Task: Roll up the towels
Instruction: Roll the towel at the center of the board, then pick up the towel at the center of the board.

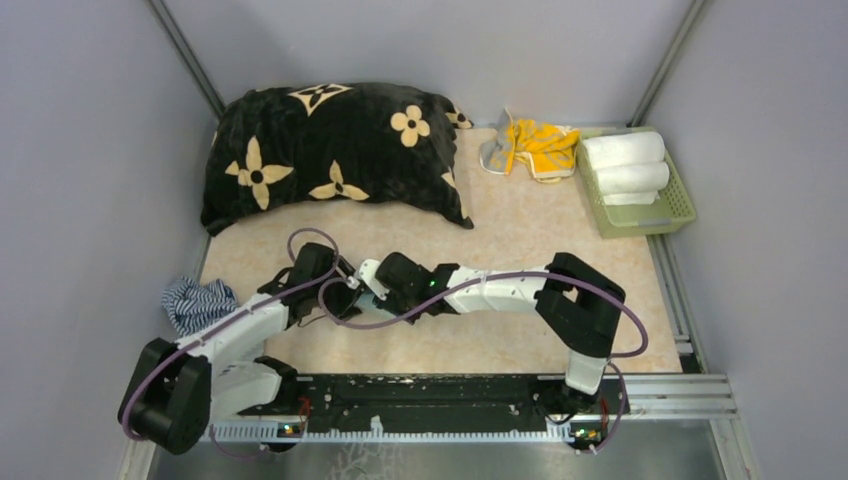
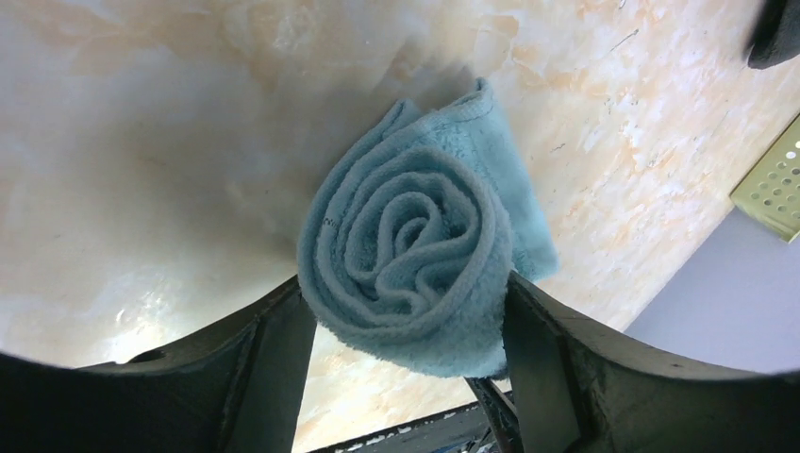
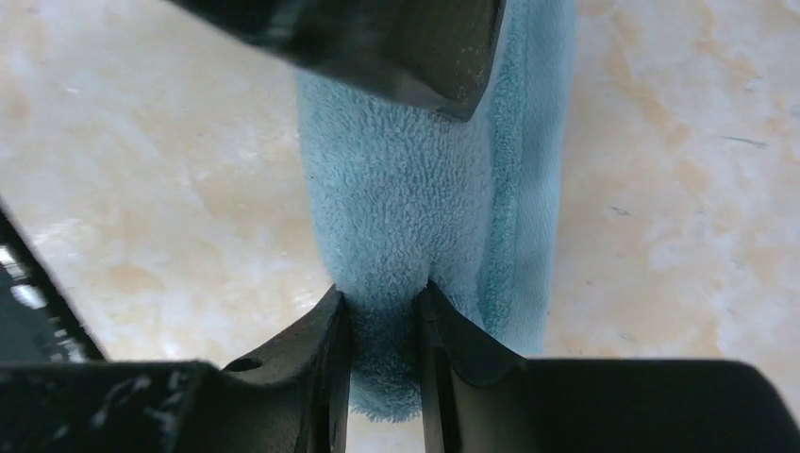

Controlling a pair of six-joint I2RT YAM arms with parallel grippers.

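Near the front middle of the beige marbled desk [image 1: 520, 230], you grip the light blue rolled terry towel [image 2: 406, 255] twice: left jaws hug the spiral end's sides, right jaws pinch narrowly on its other end.

Top camera looks down; both wrist cameras closely share the towel [image 2: 406, 255].

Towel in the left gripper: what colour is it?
Light blue towel; clearest in left wrist view.

Can see only a bit of towel [image 2: 415, 236] from above, the rest buried under left gripper [image 1: 343, 297] and right gripper [image 1: 368, 280]; glimpsing only a basket [image 2: 772, 184] corner, cropped, from left wrist.
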